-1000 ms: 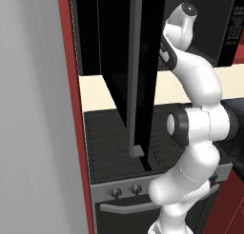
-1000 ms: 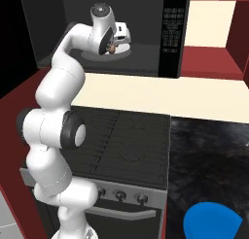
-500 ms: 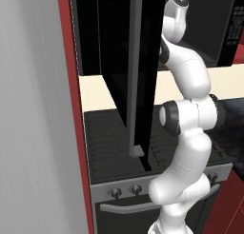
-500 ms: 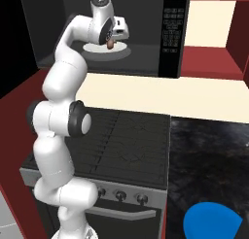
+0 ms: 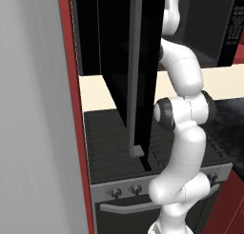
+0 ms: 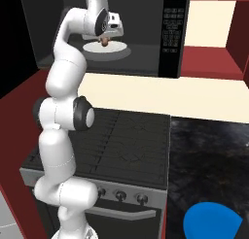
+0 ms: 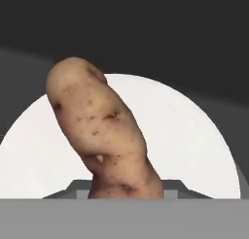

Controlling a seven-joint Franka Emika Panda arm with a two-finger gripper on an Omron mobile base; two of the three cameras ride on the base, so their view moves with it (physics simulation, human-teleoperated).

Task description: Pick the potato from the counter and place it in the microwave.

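Potato (image 7: 104, 136) pinched in the gripper (image 6: 103, 39), sticking out past the fingertips, tilted in the hand view. Fingers closed on its lower end. Gripper and potato are inside the microwave (image 6: 146, 34), just above the white round plate (image 6: 119, 50), potato not touching the plate as far as the right base view shows. In the hand view the plate (image 7: 194, 145) sits directly behind the potato, dark cavity wall beyond it. Microwave door (image 5: 131, 71) hangs open on the left, grey bar handle (image 5: 133, 76) facing near; it hides the gripper in the left base view. Cream wall (image 6: 155, 94) runs below the microwave. Black stove (image 6: 126, 145) with knobs sits near, under the arm. Blue round thing (image 6: 211, 222) at near right, on the dark counter.
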